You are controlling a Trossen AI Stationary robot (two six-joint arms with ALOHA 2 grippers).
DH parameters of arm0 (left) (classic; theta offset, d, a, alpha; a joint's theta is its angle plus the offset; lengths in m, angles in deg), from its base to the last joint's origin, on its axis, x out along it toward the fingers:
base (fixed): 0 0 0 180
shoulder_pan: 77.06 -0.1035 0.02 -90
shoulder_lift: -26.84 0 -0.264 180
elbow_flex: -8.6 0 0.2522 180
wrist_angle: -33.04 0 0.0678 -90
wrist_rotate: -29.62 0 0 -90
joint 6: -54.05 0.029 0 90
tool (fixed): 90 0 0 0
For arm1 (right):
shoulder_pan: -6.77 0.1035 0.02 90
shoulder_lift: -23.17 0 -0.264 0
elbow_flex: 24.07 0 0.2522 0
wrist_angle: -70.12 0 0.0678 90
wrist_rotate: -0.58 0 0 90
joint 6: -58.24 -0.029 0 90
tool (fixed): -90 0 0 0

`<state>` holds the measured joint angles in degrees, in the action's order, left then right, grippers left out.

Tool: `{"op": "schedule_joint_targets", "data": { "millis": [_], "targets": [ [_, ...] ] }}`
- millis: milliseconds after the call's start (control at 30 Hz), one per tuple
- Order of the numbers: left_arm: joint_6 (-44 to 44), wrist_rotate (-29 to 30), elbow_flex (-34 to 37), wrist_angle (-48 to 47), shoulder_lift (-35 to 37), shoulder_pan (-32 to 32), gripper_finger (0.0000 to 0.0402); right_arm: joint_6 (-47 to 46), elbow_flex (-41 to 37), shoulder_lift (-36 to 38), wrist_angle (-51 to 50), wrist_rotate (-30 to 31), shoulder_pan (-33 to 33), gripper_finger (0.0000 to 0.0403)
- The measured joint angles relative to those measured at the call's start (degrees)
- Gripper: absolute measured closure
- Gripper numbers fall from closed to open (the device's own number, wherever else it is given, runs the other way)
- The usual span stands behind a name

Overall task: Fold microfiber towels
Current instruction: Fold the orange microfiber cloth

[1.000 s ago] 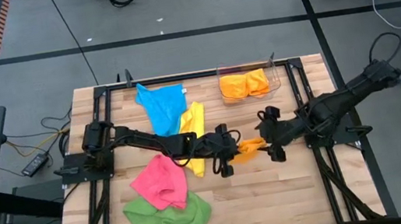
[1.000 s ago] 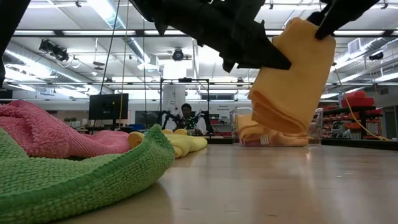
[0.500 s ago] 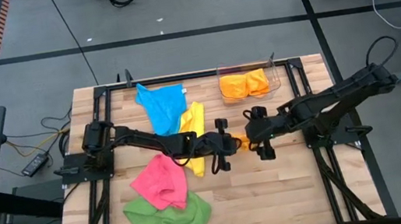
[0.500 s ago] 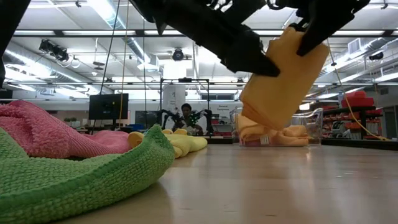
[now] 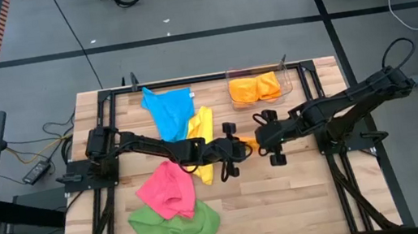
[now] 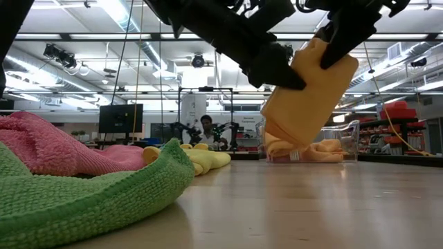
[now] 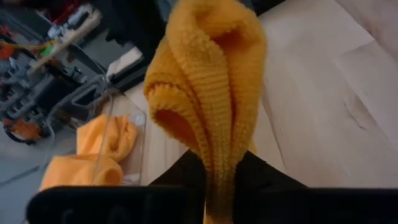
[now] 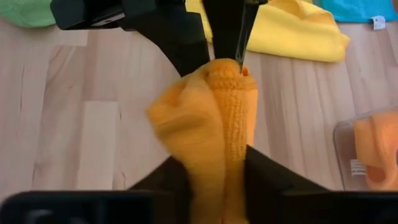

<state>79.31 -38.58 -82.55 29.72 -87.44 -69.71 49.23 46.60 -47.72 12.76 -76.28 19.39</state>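
Note:
A folded orange towel point(image 6: 308, 97) hangs clear above the middle of the table point(image 5: 302, 194), between my two grippers. My left gripper point(image 5: 238, 147) comes from the table's left and is shut on it. My right gripper point(image 5: 261, 141) comes from the right and is shut on it too. From above, only a sliver of the orange towel point(image 5: 250, 146) shows between them. A blue towel point(image 5: 169, 110) and a yellow towel point(image 5: 202, 134) lie flat at the back left. A pink towel point(image 5: 166, 190) and a green towel point(image 5: 175, 227) lie crumpled at the front left. My left gripper pinches the towel's bunched folds point(image 7: 219, 177) between its two fingers, several layers thick, coming slanting down from the table's left. The towel's rolled bulk point(image 7: 211, 74) stands out beyond the fingertips, clear of the table. My right gripper pinches the towel's folded bundle point(image 8: 221, 168) between its two fingers, several layers thick, slanting down from the table's right. It faces my left gripper's fingers point(image 8: 224, 37), which hold the far side. The towel hangs below, lifted clear.
A clear plastic bin point(image 5: 286, 81) at the back right holds folded orange towels point(image 5: 254, 88). Black frame rails point(image 5: 338, 189) run along the table's left and right sides. Bare wood lies at the front middle and front right.
My right gripper has moved toward the table's left, up to my left gripper, and has taken hold of the orange towel. My left gripper has rolled in place. The hanging towel has tipped and swung a little with it, still clear of the table.

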Motion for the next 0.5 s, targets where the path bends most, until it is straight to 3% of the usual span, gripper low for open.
{"op": "schedule_joint_targets", "data": {
  "millis": [133,267,500],
  "targets": [
    [-2.4,-0.5,-0.1,-1.9,0.0,0.0,0.0311,2.1,0.0,0.0,0.0,0.0,0.0,0.0356],
    [-1.7,-0.3,0.0,-3.2,2.3,0.6,0.0259,5.5,0.0,0.0,-2.1,1.2,0.0,0.0382],
    [-3.8,0.5,0.0,-6.7,5.0,0.6,0.02,11.5,0.0,0.0,-9.5,18.2,0.0,0.0385]
  ]
}}
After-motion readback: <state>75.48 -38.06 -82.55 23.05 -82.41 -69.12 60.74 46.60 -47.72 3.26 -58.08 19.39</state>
